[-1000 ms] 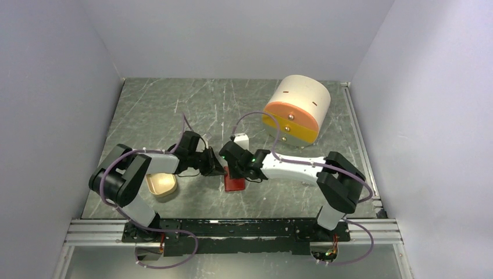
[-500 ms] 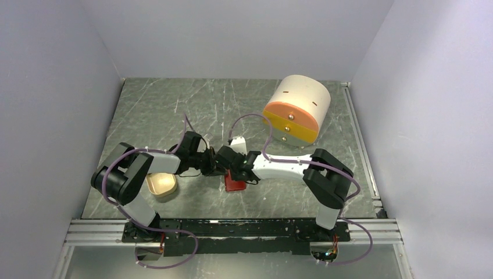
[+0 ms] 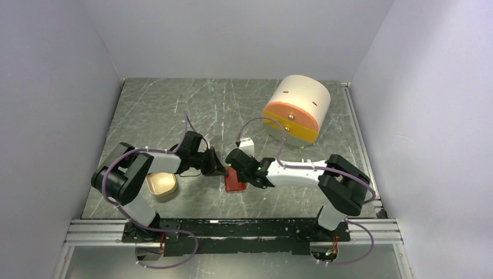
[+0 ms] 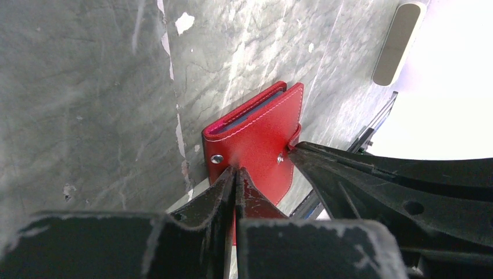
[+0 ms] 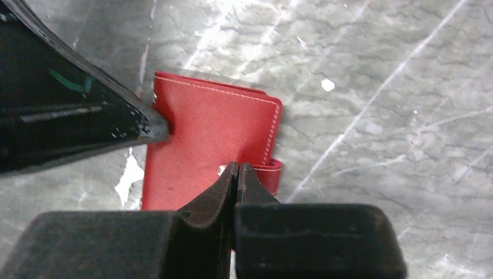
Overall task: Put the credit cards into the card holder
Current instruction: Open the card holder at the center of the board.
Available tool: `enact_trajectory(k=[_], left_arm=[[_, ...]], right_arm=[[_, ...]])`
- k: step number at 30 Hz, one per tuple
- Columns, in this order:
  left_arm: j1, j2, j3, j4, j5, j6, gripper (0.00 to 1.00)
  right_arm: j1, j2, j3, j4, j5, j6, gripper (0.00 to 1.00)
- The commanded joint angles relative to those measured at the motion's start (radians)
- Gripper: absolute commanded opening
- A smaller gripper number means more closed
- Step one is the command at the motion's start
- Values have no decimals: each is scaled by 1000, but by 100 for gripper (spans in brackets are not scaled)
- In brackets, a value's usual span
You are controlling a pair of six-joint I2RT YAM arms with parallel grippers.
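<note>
No writing, brand mark, number or sign can be read anywhere in view. The red card holder (image 4: 256, 136) shows only plain leather, pale stitching and metal snaps, and the cream-and-orange cylinder (image 3: 296, 110) bears no legible marking.

Both the left arm (image 3: 160, 164) and the right arm (image 3: 296, 172) pair glossy white link shells with chunky black joint housings. Thin lilac cables (image 3: 186, 123) loop loosely along each. A small green light (image 3: 252, 169) glows behind the right gripper's (image 5: 237, 167) scuffed matte-black jaws.
</note>
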Motion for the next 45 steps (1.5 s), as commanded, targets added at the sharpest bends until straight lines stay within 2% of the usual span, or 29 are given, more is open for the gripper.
enact_trajectory(k=[1, 6, 11, 20, 23, 25, 34, 45], left_arm=[[-4, 45, 4, -84, -96, 52, 9], [-4, 46, 4, -91, -90, 49, 9], [-4, -29, 21, -119, -79, 37, 13], [-4, -316, 162, -449, -256, 99, 33], [-4, -401, 183, -524, -331, 115, 43], [-3, -440, 172, -550, -366, 118, 46], [0, -477, 84, -520, -306, 110, 50], [-1, -461, 97, -487, -222, 107, 55]], right_arm=[[-30, -95, -104, 90, -33, -25, 0], [-72, -186, -201, 209, -121, -37, 0], [-97, -252, -236, 274, -228, -33, 0], [-103, -360, -223, 331, -362, -6, 0], [-108, -373, -220, 368, -410, 15, 0], [-109, -375, -226, 389, -424, 29, 0], [-145, -358, -258, 409, -448, 49, 0], [-214, -379, -234, 420, -531, 62, 0]])
